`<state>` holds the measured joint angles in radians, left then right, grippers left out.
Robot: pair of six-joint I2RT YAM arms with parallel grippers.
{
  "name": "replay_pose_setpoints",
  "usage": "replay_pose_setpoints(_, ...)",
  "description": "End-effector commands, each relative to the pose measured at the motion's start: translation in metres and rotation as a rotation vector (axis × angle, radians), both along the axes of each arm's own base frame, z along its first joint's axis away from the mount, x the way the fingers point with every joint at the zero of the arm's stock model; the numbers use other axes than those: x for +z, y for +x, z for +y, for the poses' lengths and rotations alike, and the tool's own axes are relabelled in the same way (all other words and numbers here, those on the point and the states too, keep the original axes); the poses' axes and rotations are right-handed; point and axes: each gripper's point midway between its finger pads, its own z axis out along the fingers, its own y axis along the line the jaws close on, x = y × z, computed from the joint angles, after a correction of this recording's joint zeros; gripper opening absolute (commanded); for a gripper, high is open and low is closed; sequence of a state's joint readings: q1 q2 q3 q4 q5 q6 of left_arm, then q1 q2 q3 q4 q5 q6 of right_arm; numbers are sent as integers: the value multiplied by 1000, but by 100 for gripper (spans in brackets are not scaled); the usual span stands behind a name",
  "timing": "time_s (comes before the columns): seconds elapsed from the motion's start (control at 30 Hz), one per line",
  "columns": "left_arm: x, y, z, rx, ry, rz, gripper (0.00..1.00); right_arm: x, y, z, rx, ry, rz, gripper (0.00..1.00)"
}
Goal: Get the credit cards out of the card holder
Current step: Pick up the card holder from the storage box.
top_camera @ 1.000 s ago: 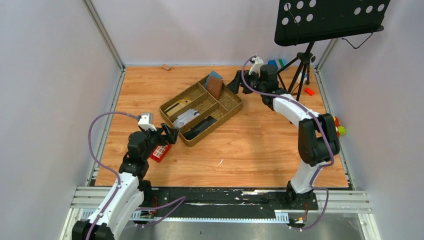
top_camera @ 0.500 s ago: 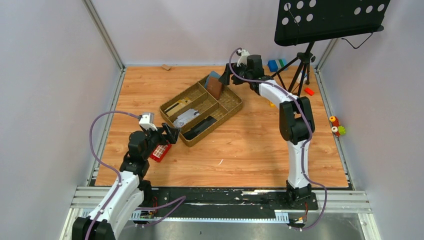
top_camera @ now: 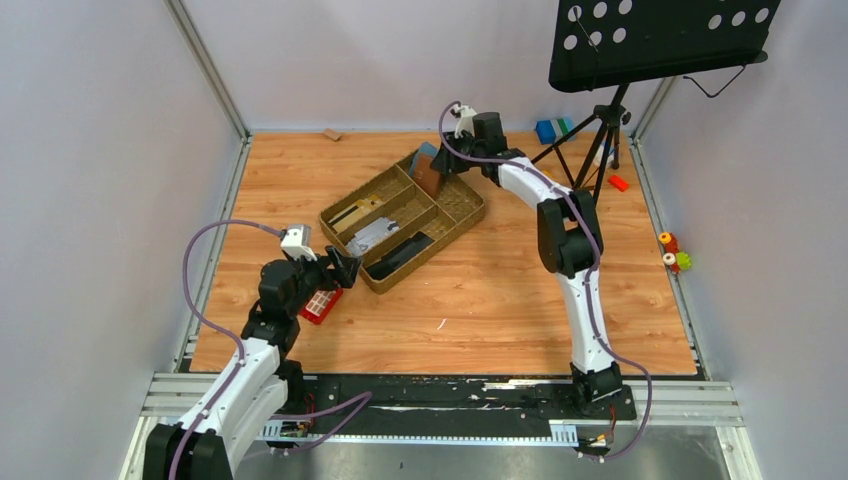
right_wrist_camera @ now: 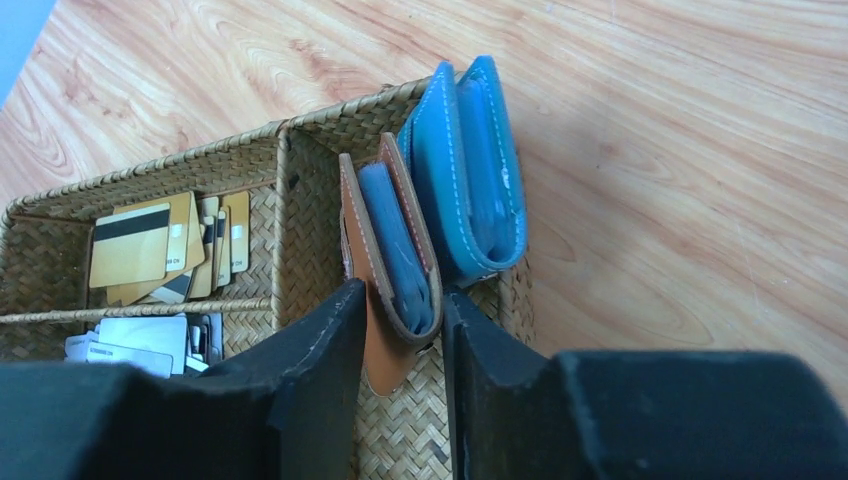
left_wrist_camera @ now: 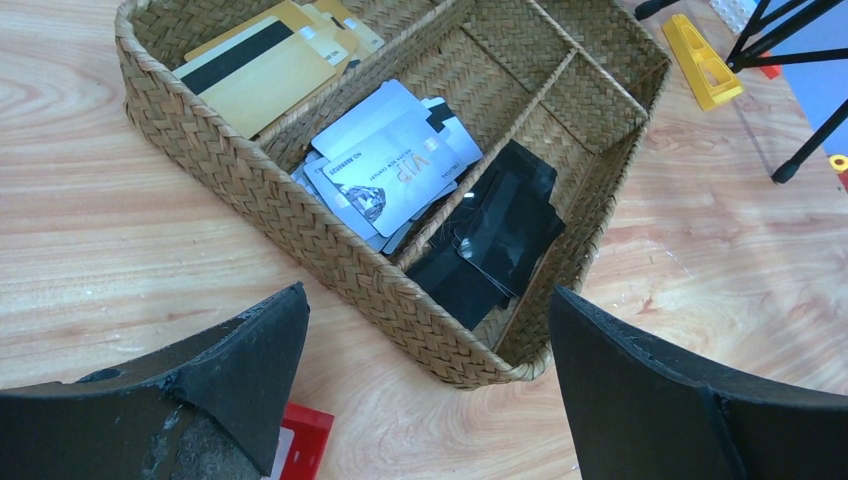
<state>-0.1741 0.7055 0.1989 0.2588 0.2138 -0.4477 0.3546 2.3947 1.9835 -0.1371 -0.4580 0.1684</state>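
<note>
Right gripper (right_wrist_camera: pixel 402 300) narrow, jaws pinching the end of the card holder (right_wrist_camera: pixel 388 235), upright between them in the basket (right_wrist_camera: pixel 330 125). Risk: the blue pouch (right_wrist_camera: pixel 465 160), touching the holder just left of the claw, may drag up with it; a shallow grip may slip

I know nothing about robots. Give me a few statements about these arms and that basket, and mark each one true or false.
1. The right claw has a finger on each side of the brown card holder. True.
2. The card holder lies flat on the bare table. False: it stands on edge in the basket, beside the blue pouch.
3. The left claw is open and holds nothing. True.
4. The gold cards and black cards share one compartment. False: they lie in separate compartments.
</note>
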Motion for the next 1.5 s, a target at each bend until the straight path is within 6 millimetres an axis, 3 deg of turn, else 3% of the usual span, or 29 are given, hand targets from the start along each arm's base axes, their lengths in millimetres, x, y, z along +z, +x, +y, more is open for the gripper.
replay_pose_setpoints(0.0, 13, 3, -3, -18, -8, -51, 95, 24, -3, 15, 55, 24, -66, 30)
replay_pose_setpoints(0.4, 13, 2, -5, -27, -18, -51, 94, 45, -23, 26, 104, 8, -129, 0)
replay_pose_setpoints(0.63, 14, 2, -5, -27, -19, -53, 94, 103, -30, 10, 45, -3, -229, 0)
replay_pose_setpoints(0.8, 14, 3, -5, -20, -25, -52, 96, 149, -51, -4, 30, 21, -283, 0)
replay_pose_setpoints(0.9, 12, 4, -2, -2, -29, -42, 98, 183, -77, -11, 33, 58, -311, 0)
replay_pose_setpoints(1.03, 12, 4, 0, 19, -37, -35, 100, 198, -124, -20, 61, 122, -296, 0)
replay_pose_setpoints(1.1, 14, 5, 3, 37, -36, -33, 100, 196, -151, -27, 69, 144, -263, 0)
replay_pose_setpoints(1.23, 19, 3, 7, 75, -69, -47, 100, 173, -211, -44, 87, 170, -187, 0)
replay_pose_setpoints(1.37, 15, 0, 16, 188, -192, 20, 100, 157, -258, -61, 106, 164, -170, 0)
replay_pose_setpoints(1.47, 24, -3, 1, 117, -267, 18, 100, 143, -280, -74, 109, 122, -183, 0)
